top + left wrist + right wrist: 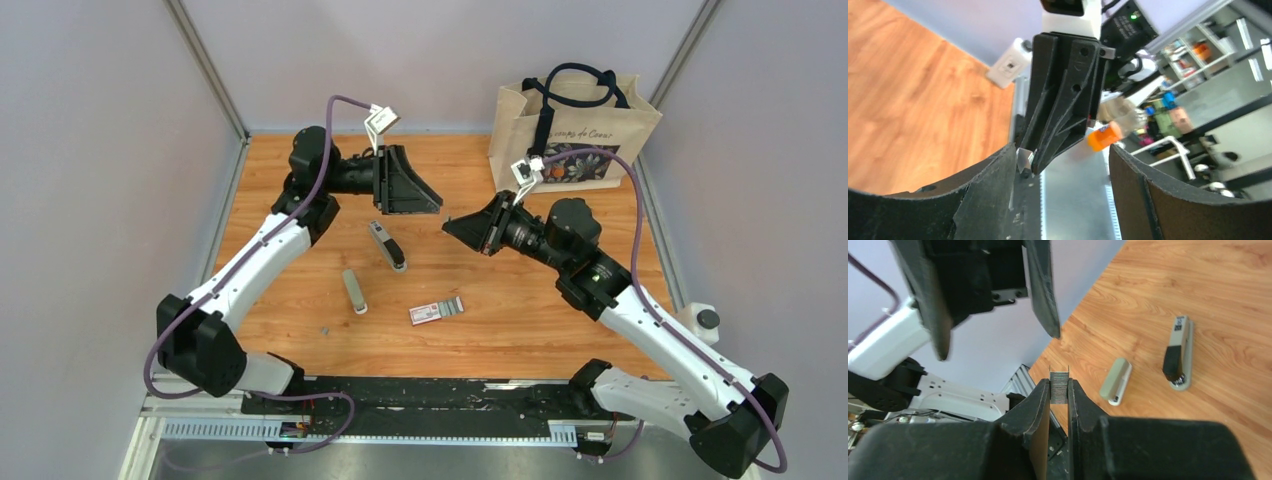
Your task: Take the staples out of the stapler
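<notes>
Pale walls close in the wooden table (530, 335) on three sides, with metal rails running along its left and right edges. A cloth bag (573, 125) fills the far right corner, and a white capped container (700, 322) sits just outside the right rail.

Both arms are raised over the far middle of the table, their tips facing each other with a small gap between them. The left gripper (415, 190) has its fingers (983, 200) spread wide with nothing between them. The right gripper (450, 228) is pinched onto a short strip of staples (1059, 387), which stands up between its fingertips.

Below that gap the stapler (388, 245) lies flat on bare wood, well away from every edge. A pale grey piece (354, 291) lies near it on the left, apart from it, and a red-and-white box (437, 312) lies nearer the arm bases. Bare wood lies open between these three and out to both side rails.
</notes>
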Motion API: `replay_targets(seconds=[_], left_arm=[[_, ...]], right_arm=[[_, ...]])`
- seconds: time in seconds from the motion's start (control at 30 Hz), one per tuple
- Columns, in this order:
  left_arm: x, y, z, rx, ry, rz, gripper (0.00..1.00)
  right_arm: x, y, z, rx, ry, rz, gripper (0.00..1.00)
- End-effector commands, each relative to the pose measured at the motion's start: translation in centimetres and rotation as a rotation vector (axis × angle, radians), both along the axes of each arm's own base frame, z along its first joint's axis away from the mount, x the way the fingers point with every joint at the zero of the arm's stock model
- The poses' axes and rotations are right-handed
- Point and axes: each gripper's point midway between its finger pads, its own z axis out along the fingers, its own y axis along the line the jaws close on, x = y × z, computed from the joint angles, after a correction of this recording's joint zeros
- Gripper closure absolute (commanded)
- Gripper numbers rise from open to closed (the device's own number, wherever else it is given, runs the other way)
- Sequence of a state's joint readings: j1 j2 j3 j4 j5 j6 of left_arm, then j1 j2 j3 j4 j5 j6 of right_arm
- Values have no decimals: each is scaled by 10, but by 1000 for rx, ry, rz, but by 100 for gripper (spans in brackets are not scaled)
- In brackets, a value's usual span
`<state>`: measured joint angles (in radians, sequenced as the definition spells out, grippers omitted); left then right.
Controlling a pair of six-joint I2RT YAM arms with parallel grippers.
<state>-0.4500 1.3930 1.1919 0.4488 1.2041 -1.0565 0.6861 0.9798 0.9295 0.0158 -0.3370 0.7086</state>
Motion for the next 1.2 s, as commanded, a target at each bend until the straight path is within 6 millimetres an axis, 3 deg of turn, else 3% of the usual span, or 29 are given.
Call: replay_targets(seconds=[0.0,0.03,0.07,0.13,0.2,0.33,0.43,0.6,0.73,0.97,1.17], left_arm=[[2,9,-14,151,-65,84,24],[12,12,-13,187,-189,142,24],[8,19,-34,280,-123,151,24],[18,28,-50,375,-219,204,24],[11,40,-74,483,-204,191,25],[10,70,-124,683,-303,203,28],[5,83,-149,744,-334,200,28],[-6,93,-176,799,-317,170,31],[-8,95,-186,817,-316,155,33],[-8,93,-203,822,-283,155,38],[-10,93,-207,819,-286,140,38]], right_arm=[[4,-10,-34,-125,35,-47,88],[7,-9,-47,-161,61,-49,88],[7,-11,-64,-213,103,-54,88],[11,-11,-95,-312,154,-64,89],[13,-17,-130,-446,204,-100,92],[2,-12,-199,-722,291,-124,95],[-3,-10,-230,-841,325,-142,96],[-5,-12,-257,-980,329,-178,95],[-10,-10,-271,-1031,333,-173,94],[-8,-5,-282,-1049,330,-178,94],[-6,0,-287,-1076,324,-161,93]])
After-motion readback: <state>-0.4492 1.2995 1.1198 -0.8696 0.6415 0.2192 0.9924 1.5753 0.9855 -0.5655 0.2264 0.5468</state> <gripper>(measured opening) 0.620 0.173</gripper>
